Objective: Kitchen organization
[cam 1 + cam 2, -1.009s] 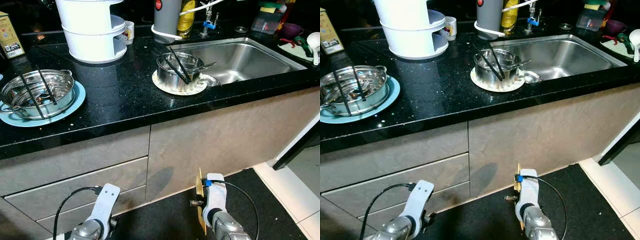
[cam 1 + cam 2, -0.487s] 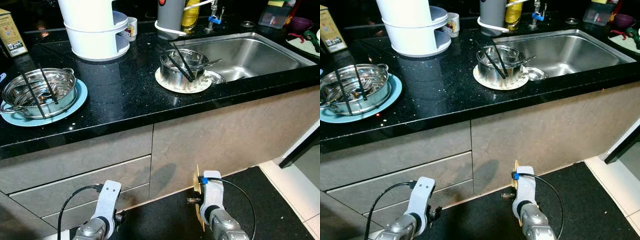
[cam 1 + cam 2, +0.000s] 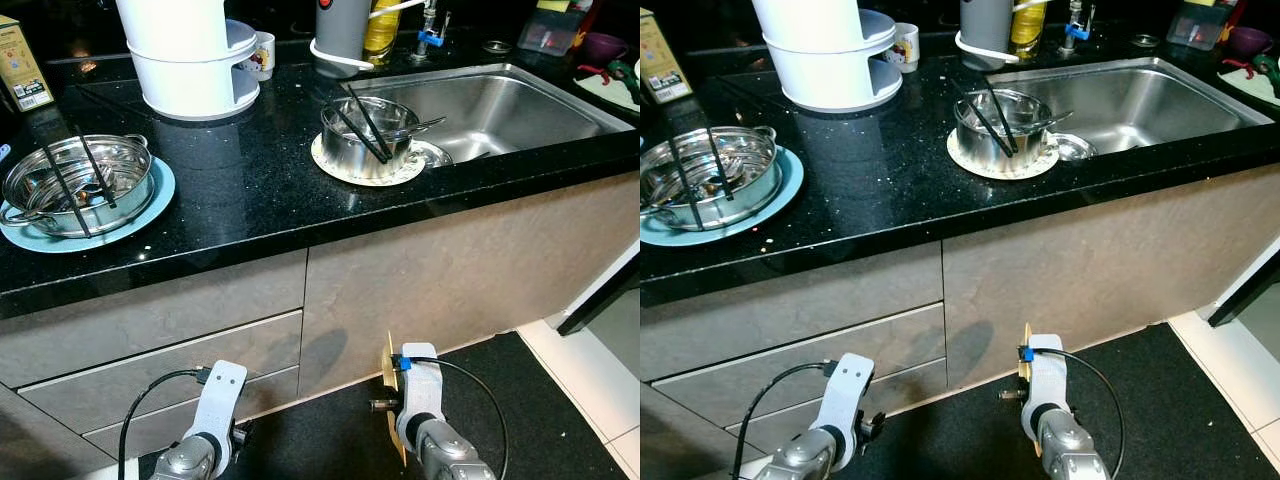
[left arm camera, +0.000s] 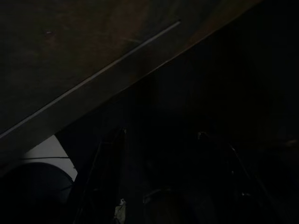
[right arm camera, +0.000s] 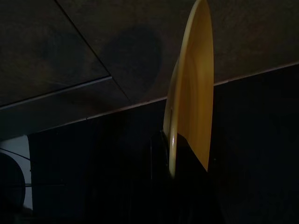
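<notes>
My right gripper hangs low in front of the cabinet, shut on the rim of a yellow plate. The plate is held edge-on and upright beside the right wrist, above the dark floor mat. My left gripper hangs idle in the shade by the drawers, its two fingers apart with nothing between them. On the black counter, a steel pot with black chopsticks sits on a light blue plate. A second steel pot with chopsticks and a spoon stands on a white mat by the sink.
A white tiered container, a small cup and a grey canister stand at the counter's back. A yellow box is at far left. Grey drawer fronts and a cabinet panel lie directly ahead. White floor tiles are at right.
The head view has shifted slightly, so the counter sits a little differently in frame. Both arms hang about as before, the yellow plate staying in the right gripper.
</notes>
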Robot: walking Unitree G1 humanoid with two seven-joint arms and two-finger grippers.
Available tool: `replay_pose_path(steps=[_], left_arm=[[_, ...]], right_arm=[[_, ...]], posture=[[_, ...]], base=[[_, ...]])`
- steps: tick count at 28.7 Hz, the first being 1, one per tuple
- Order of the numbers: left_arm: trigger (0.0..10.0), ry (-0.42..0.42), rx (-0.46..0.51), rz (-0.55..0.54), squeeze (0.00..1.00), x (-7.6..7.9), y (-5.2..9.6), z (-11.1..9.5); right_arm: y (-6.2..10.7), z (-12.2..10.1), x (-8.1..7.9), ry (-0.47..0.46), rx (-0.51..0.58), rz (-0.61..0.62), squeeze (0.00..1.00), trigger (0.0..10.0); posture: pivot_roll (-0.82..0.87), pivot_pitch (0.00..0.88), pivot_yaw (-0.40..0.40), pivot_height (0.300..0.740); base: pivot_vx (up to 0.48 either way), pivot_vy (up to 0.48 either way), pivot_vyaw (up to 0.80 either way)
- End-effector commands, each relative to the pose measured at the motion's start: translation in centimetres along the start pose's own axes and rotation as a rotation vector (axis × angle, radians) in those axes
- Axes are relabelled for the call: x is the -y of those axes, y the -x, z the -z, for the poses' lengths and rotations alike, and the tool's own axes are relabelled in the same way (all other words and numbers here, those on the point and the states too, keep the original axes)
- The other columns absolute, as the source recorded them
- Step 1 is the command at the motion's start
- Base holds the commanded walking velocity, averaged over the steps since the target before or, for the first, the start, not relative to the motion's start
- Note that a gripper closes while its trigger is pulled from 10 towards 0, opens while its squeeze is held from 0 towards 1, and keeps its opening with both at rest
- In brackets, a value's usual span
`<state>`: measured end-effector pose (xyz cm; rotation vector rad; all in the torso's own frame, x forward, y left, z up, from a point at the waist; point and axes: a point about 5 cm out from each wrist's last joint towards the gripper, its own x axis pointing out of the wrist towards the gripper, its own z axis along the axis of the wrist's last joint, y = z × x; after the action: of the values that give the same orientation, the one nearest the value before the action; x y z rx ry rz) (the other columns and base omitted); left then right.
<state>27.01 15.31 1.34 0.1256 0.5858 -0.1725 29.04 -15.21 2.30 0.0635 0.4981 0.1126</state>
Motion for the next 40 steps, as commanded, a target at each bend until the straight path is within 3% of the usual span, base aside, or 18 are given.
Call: replay_pose_path(steps=[1, 7, 14, 40], left_arm=[[10.0, 0.024, -0.014, -0.009, 0.00, 0.0, 0.1, 0.6], [10.0, 0.023, -0.009, -0.042, 0.00, -0.6, 0.3, 0.5], [10.0, 0.014, 0.016, -0.003, 0.00, 0.1, 0.3, 0.1], [10.0, 0.016, 0.046, -0.006, 0.00, -0.9, 0.1, -1.3]], right_arm=[[0.3, 0.5, 0.1, -0.007, -0.008, 0.005, 0.00, 10.0], [0.2, 0.4, 0.2, 0.023, -0.009, 0.010, 0.00, 10.0], [0.2, 0.6, 0.5, 0.007, -0.017, 0.039, 0.00, 10.0], [0.2, -0.3, 0.7, -0.023, 0.011, 0.053, 0.00, 10.0]], posture=[[-0.06, 0.237, -0.020, 0.740], [-0.06, 0.231, -0.029, 0.740], [-0.07, 0.233, -0.033, 0.740], [-0.08, 0.275, -0.030, 0.740]], base=[[0.000, 0.000, 0.00], [0.000, 0.000, 0.00], [0.000, 0.000, 0.00], [0.000, 0.000, 0.00]])
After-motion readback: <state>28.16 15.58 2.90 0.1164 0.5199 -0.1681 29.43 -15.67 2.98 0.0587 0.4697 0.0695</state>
